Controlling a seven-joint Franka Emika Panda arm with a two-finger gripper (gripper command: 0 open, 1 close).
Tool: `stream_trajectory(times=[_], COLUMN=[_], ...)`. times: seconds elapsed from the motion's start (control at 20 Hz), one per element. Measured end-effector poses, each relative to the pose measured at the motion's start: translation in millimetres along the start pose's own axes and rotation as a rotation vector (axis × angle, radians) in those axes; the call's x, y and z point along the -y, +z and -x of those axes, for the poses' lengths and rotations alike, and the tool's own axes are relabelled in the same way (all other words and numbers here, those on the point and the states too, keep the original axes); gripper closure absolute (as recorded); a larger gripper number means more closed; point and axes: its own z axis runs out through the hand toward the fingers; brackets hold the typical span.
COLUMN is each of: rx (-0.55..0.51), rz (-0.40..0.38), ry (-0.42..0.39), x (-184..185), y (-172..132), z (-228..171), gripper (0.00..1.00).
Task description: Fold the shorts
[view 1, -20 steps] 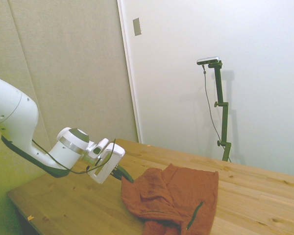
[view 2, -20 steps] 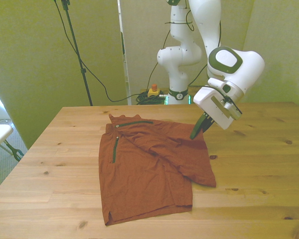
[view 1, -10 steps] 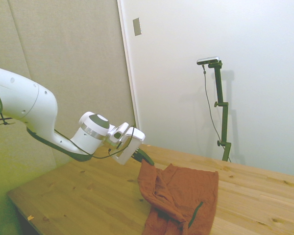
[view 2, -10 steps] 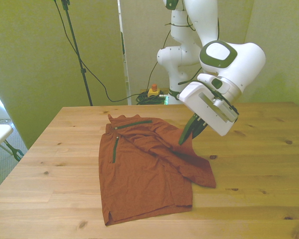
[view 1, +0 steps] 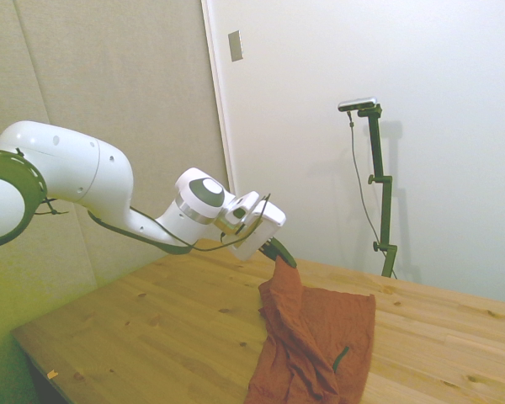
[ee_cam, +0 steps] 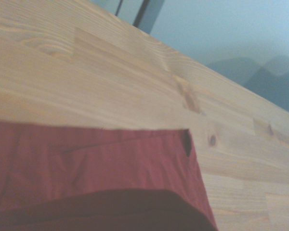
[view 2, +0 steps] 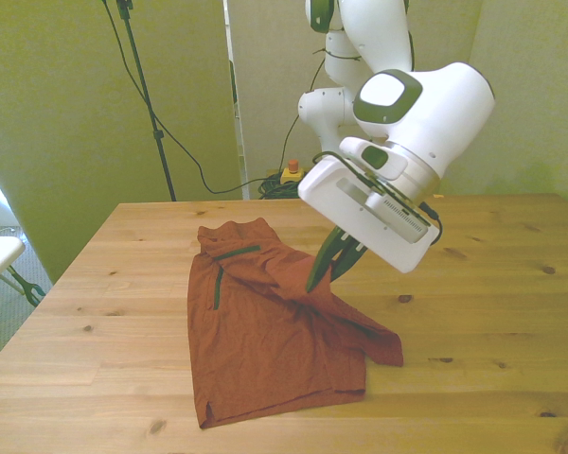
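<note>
We see the shorts [view 2: 265,350], rust-orange, soft and creased, lying mostly flat on the wooden bench [view 2: 492,331]. One edge rises in a peak to the end effector [view 2: 324,270], whose dark fingers are clamped together on the cloth. The rest drapes below and beside it. Thin fabric could slip from so small a pinch, or the lifted layer may drag the whole garment across the smooth knotted planks instead of folding over.

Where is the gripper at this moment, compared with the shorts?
In the front view the gripper is above the middle of the shorts, shut on a lifted edge of the cloth; the rest of the shorts lies on the wooden table.
</note>
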Motion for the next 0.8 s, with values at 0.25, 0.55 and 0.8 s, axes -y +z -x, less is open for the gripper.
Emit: stream_trajectory(times=[0.25, 0.55, 0.8], rx=[0.013, 0.032, 0.061], rz=[0.034, 0.063, 0.07], ry=[0.046, 0.101, 0.144], x=[-14.4, -38.2, -46.3], y=[27.9, 59.4, 93.5], z=[-33.3, -72.6, -90.9], gripper=[1.0, 1.0, 0.0])
